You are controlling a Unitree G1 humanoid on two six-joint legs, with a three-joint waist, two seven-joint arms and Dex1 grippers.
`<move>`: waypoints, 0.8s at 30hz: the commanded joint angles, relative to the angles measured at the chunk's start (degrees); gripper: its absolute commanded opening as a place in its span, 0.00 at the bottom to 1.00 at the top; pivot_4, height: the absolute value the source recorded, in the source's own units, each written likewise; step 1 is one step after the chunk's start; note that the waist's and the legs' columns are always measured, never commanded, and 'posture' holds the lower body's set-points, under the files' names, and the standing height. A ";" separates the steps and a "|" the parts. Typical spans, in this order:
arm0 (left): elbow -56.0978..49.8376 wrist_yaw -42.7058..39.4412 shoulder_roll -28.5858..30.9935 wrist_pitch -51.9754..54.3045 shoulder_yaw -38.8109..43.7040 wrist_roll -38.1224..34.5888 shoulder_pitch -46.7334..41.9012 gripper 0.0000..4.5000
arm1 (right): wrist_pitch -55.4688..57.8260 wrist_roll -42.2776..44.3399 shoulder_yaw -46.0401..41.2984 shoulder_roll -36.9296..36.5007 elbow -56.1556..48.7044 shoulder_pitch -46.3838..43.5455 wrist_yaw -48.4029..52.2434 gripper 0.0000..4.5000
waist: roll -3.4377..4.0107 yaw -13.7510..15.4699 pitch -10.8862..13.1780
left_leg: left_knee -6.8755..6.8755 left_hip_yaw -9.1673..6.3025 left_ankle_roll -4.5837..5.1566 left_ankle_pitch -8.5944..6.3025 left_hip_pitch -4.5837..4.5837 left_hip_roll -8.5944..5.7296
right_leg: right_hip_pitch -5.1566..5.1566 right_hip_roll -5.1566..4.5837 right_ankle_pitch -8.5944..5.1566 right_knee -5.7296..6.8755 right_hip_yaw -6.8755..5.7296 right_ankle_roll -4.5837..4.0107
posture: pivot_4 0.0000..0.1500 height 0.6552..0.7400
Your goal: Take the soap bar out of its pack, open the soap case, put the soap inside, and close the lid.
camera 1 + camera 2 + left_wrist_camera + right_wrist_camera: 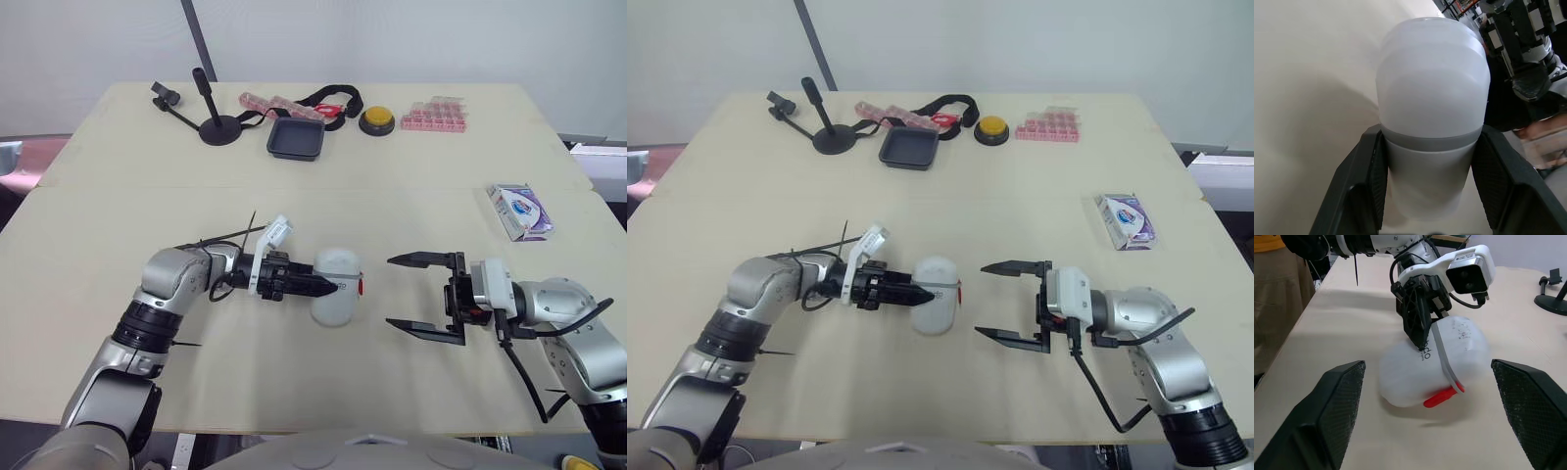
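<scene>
On a beige table (294, 196), the left gripper (321, 285) has its jaws clamped on the white soap case (338, 308), which rests near the table's middle. Just right of it, the right gripper (392, 292) holds its jaws wide apart. The soap pack (520, 211) lies farther right, well apart.

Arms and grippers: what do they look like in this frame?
The left arm and right arm have silver-grey shells with black joint rings and loose black cables. The left gripper and right gripper each have two flat black fingers with mesh-textured pads, on a white wrist block; a white camera sits by the left.
</scene>
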 commanded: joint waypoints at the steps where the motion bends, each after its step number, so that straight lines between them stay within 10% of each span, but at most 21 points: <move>1: 0.90 3.69 0.46 8.61 -0.01 -1.32 -1.40 0.43 | 0.96 0.85 -0.05 -0.08 -1.12 -1.85 -0.90 0.99 | 0.00 -0.09 0.00 | 0.00 0.00 0.00 0.00 0.01 0.00 | 0.02 0.00 0.00 -0.01 0.00 0.00 | 1.00 1.00; 14: 7.61 14.90 -4.67 21.25 4.32 -1.94 -4.13 0.43 | 2.39 0.55 0.82 -1.02 -0.08 -3.17 -0.28 0.99 | 0.00 0.20 -0.01 | -0.07 -0.17 0.00 0.00 0.06 -0.14 | 0.28 -0.14 0.01 -0.26 -0.13 0.02 | 1.00 1.00; 20: 7.30 14.47 -3.62 17.43 2.47 -0.80 -4.42 0.95 | 2.64 0.28 1.09 -1.01 0.93 -3.82 0.07 1.00 | 0.06 0.24 -0.04 | -0.11 -0.25 0.02 0.01 0.16 -0.24 | 0.43 -0.29 0.01 -0.31 -0.24 0.03 | 1.00 1.00; 24: 6.61 13.28 -1.99 14.08 1.04 0.18 -4.77 0.99 | 2.49 -0.25 1.11 -1.09 2.05 -4.06 0.27 1.00 | 0.03 0.05 -0.02 | -0.35 -0.26 0.18 0.25 0.26 -0.52 | 0.51 -0.67 0.03 -0.59 -0.28 0.10 | 1.00 1.00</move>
